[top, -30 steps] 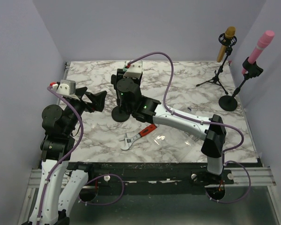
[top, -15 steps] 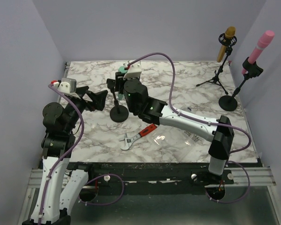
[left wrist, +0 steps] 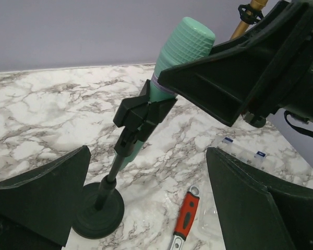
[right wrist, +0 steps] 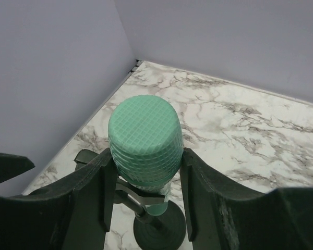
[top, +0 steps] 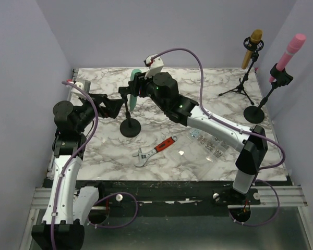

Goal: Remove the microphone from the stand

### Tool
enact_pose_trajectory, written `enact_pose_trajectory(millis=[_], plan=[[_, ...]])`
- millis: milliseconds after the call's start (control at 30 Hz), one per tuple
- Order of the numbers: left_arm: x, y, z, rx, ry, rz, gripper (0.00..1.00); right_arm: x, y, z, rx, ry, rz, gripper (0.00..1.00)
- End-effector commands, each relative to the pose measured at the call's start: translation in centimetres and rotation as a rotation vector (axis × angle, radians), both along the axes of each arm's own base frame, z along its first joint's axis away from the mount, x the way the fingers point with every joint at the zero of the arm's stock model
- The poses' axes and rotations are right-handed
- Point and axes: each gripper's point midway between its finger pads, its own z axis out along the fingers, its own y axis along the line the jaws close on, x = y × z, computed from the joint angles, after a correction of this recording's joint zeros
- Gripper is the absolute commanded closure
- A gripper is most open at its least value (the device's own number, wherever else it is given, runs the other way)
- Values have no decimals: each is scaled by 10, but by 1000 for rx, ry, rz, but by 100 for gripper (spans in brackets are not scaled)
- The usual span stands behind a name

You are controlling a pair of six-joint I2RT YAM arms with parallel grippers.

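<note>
- Microphone (top: 135,74): the green one sits left of centre on the counter (top: 94,151), tilted in the clip (left wrist: 141,112) of its stand (top: 130,127). It has not been removed from the stand.
- Left gripper (top: 116,104): its fingers are wide apart and hold nothing. It sits just left of the stand's pole, which rises between the fingers in the left wrist view.
- Right gripper (top: 138,86): it reaches in from the right, and its jaws stand on either side of the microphone just below the mesh head. They sit close against it in the right wrist view, but I cannot tell whether they are actually pressing on it.
- Progress: judging from this, the right gripper's approach is done, while the left gripper is still approaching the stand. What remains is a firm hold on the microphone, if there is not one already, probably a brace on the stand from the left gripper, and the pull out of the clip.
- Further right: a red-handled wrench (top: 155,150) and a clear bag of small parts (top: 208,143) lie on the counter. A gold microphone (top: 253,47) and a pink microphone (top: 291,49) stand at the far right edge, well apart from the work.
- Change over the last half second: the left arm, already reaching out, has moved a little and brought its gripper closer to the pole.
- The right gripper has turned and shifted a little, so the green head, which it mostly hid before, now shows. The stand's base is in about the same spot.
</note>
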Motion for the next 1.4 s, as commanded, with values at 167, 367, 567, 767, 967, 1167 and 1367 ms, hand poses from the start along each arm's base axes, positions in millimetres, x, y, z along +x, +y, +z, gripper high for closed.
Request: enact_pose_trajectory(millis=[167,367,567,767,967,1167,1367], plan=[[20,-11,5,47,-37,-160,5,-11,16,-16,-64,89,133,99],[37,-9,-2,92,32,-175,5,-6,13,-14,-47,112,145,99],[47,-16,-17,123,37,-251,5,0,13,-17,-52,129,157,99],[55,-15,-21,116,46,-238,15,3,14,-18,-44,136,157,99],[57,-12,-19,111,24,-217,29,5,17,-23,-48,147,167,99],[65,-7,-20,114,27,-173,100,7,18,-21,-36,153,167,99],[67,-5,-20,118,27,-161,100,17,18,-12,-6,155,116,99]])
